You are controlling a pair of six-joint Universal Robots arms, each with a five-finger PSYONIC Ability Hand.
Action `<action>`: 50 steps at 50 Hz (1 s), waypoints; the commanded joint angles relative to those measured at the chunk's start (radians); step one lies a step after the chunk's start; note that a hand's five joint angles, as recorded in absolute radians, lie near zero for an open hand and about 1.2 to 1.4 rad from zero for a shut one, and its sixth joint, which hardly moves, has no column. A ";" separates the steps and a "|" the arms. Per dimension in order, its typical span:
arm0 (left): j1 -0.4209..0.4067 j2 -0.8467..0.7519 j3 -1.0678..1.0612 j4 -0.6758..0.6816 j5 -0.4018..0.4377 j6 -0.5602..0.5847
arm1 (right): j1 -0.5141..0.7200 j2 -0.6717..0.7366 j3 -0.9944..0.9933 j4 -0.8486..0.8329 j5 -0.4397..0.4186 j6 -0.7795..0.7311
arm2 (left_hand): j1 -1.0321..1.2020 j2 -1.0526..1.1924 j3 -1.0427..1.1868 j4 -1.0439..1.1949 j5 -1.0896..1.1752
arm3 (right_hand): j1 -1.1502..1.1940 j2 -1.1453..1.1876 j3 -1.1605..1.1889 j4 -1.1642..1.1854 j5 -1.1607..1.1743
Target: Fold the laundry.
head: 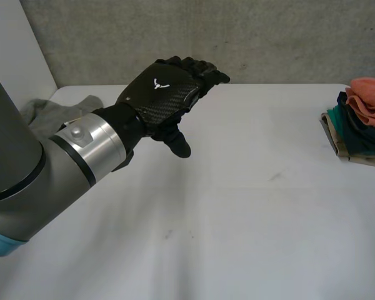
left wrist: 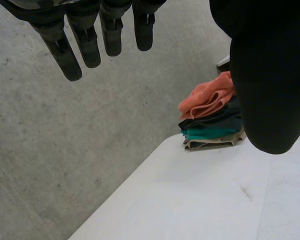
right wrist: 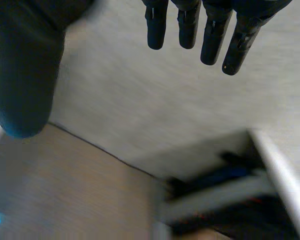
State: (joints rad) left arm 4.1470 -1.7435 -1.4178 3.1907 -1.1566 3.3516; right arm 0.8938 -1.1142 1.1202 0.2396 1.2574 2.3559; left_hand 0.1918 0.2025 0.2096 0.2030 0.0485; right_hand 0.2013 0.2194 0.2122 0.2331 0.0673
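Both hands hold nothing, fingers straight: the left hand (head: 165, 94) reaches out above the table (head: 250, 212), thumb hanging down; the right hand (right wrist: 187, 25) spreads likewise.

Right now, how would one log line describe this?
left hand: open, above table | right hand: open, holding nothing | grey cloth: crumpled, far left corner | folded stack: right edge

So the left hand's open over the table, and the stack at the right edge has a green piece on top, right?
No: the top piece of the stack is orange; the green piece lies lower, as the left wrist view shows. The left hand is open over the table.
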 commanded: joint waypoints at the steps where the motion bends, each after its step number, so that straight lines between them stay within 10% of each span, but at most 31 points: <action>1: 0.006 0.001 0.005 0.000 0.000 -0.012 | 0.135 -0.090 -0.033 -0.432 0.146 0.107 | 0.036 0.026 0.019 0.025 0.005 | -0.027 -0.045 -0.038 -0.059 -0.067; 9: 0.027 0.018 0.004 0.002 0.000 -0.012 | 0.483 -0.395 0.347 -0.796 -0.102 0.575 | 0.033 0.023 0.016 0.022 0.002 | -0.027 -0.045 -0.038 -0.059 -0.067; 16: 0.079 0.019 0.007 0.021 -0.049 -0.009 | 0.793 -0.437 0.656 -0.855 -0.311 0.645 | 0.033 0.023 0.016 0.022 0.002 | -0.027 -0.045 -0.038 -0.059 -0.067; 23: 0.272 -0.062 0.030 0.144 -0.242 0.012 | 0.913 -0.342 0.767 -0.749 -0.228 0.553 | 0.016 0.005 -0.002 0.005 -0.015 | -0.027 -0.045 -0.038 -0.059 -0.067; 33: 0.553 -0.446 0.174 0.167 -0.229 0.272 | 0.912 -0.217 0.783 -0.637 -0.084 0.379 | 0.016 0.005 -0.002 0.005 -0.015 | -0.027 -0.045 -0.038 -0.059 -0.067; 40: 0.581 -0.617 0.209 0.158 -0.169 0.526 | 0.912 -0.211 0.793 -0.637 -0.081 0.361 | 0.024 0.014 0.007 0.013 -0.007 | -0.027 -0.045 -0.038 -0.059 -0.067; 50: 0.585 -0.761 0.309 0.163 -0.149 0.529 | 0.913 -0.190 0.799 -0.637 -0.075 0.358 | 0.165 0.155 0.147 0.154 0.134 | -0.027 -0.045 -0.038 -0.059 -0.067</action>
State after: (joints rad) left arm 4.7399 -2.4385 -1.1671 3.3508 -1.3076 3.8898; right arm 1.8068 -1.3167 1.9176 -0.3964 1.1812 2.7106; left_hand 0.2057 0.2231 0.2265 0.2232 0.0579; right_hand 0.2012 0.2194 0.2122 0.2331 0.0672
